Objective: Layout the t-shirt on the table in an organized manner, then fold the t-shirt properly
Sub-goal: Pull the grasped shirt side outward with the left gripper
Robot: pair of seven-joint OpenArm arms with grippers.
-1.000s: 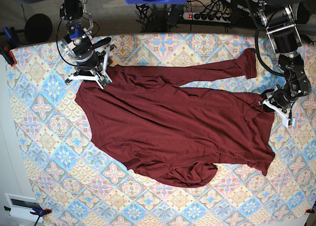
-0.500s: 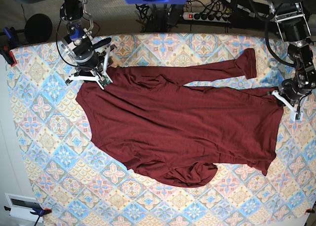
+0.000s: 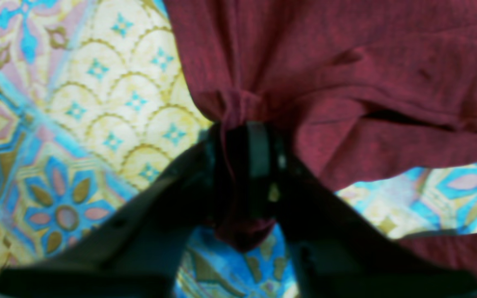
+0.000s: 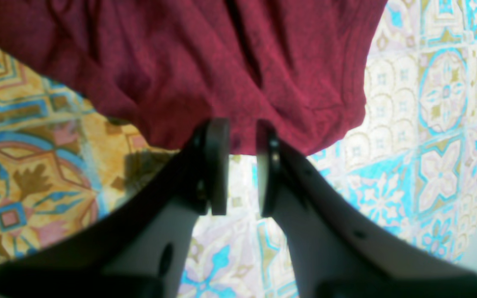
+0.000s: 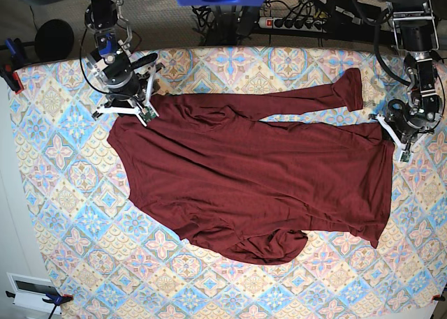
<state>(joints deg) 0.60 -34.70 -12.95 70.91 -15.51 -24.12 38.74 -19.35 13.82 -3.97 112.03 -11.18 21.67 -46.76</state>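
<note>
Two grippers pin the t-shirt (image 5: 258,186) at opposite ends, and we judge that is to stretch it out along the table (image 5: 63,193) before any fold begins. Our left gripper (image 3: 244,165) has a bunched tuck of maroon cloth between its jaws, with a tail of fabric hanging out below them, so we read it as clamped on the shirt's edge at the right side of the base view. Our right gripper (image 4: 242,165) sits at the far upper-left corner of the garment; its pads stand a little apart with the hem reaching in at their tips, but we cannot tell whether they really pinch it.

The shirt lies on the middle of the table, its long axis running across the base view from one gripper to the other. One long sleeve (image 5: 314,99) points toward the upper right. The lower edge is rumpled and partly rolled under, so the layout looks unfinished to us.
</note>
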